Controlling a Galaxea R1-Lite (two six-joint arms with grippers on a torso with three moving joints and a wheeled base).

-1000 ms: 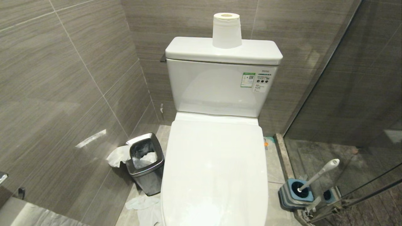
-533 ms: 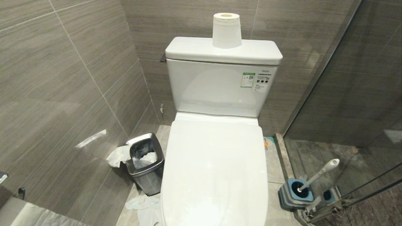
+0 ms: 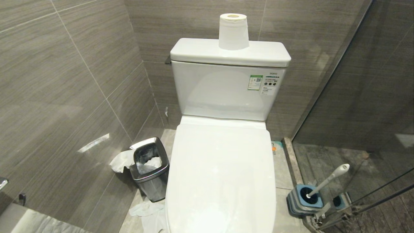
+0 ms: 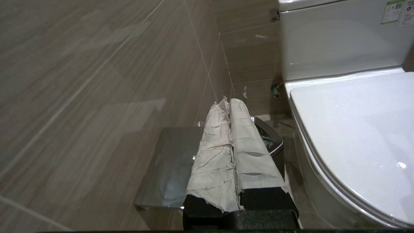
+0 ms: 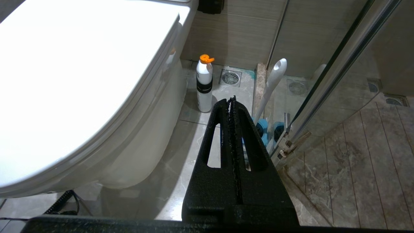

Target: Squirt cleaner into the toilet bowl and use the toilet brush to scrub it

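Two grippers, both clenched on nothing. The left gripper (image 4: 228,101) has its fingers (image 4: 249,145) wrapped in pale, wrinkly tape and pressed flat together; in the left wrist view it hangs over the steel-rimmed waste bin (image 4: 273,142), with the toilet just off to one side. The right gripper (image 5: 232,98) is bare black, its toothed pads meeting down the middle, and it hangs low by the glass shower door (image 5: 326,81). Neither arm shows up in the head view.

The toilet bowl (image 3: 221,181) is right in the centre of the head view with its lid down, so the inside is hidden. A toilet paper roll (image 3: 233,31) stands upright on the tank lid (image 3: 200,51).

The toilet brush (image 3: 330,179) sits in its blue-and-grey holder (image 3: 304,200) on the floor at the robot's right, handle leaning up and away toward the glass. In the right wrist view the same handle (image 5: 273,82) pokes up just beyond the right gripper's tips, not touching them.

Also in that view — a white bottle with an orange cap (image 5: 204,84) stands upright on the floor tiles between the toilet base and the brush, near a floor drain (image 5: 230,78).

The bin (image 3: 149,168) sits at the robot's left, hard by the toilet, lined with a bag — crumpled white paper (image 3: 147,213) lies on the floor around it.
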